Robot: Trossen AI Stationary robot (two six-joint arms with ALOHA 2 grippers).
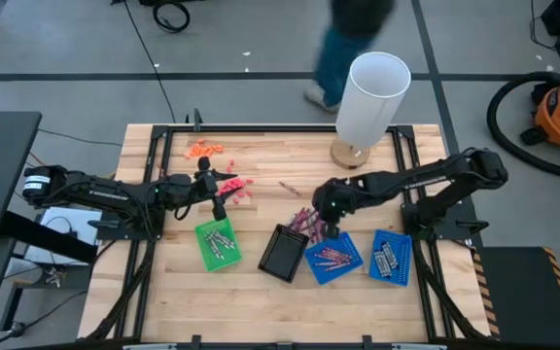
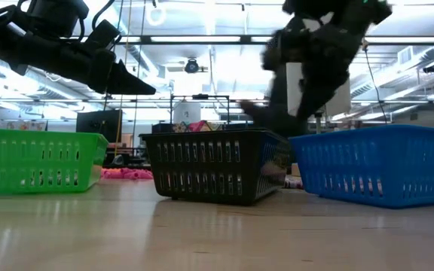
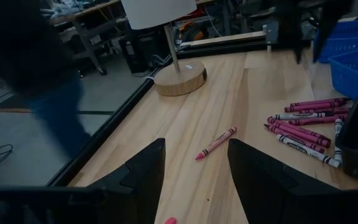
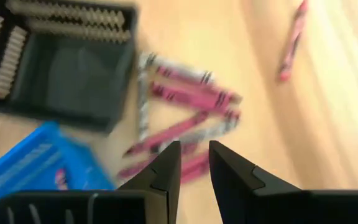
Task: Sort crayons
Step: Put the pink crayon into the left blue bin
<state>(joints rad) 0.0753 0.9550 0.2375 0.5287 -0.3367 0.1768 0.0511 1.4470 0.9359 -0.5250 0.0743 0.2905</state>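
A loose pile of pink and grey crayons (image 1: 304,222) (image 3: 306,121) (image 4: 185,106) lies flat on the wooden table between the black tray (image 1: 283,253) and the lamp. One pink crayon (image 1: 290,188) (image 3: 216,143) (image 4: 293,40) lies alone, farther from the pile. My right gripper (image 1: 327,226) (image 4: 194,155) hangs over the pile, slanting down, open by a narrow gap with nothing between its fingers. My left gripper (image 1: 222,199) (image 3: 194,168) waits partly open above the green tray's far end, pointing toward the lone crayon.
Green tray (image 1: 217,243) with grey crayons, a blue tray (image 1: 333,258) with pink ones and a second blue tray (image 1: 390,256) line the near side. Orange bits (image 1: 205,149) and coral-red bits (image 1: 238,187) lie far left. A white lamp (image 1: 367,97) stands at the back; a person (image 1: 348,39) passes behind.
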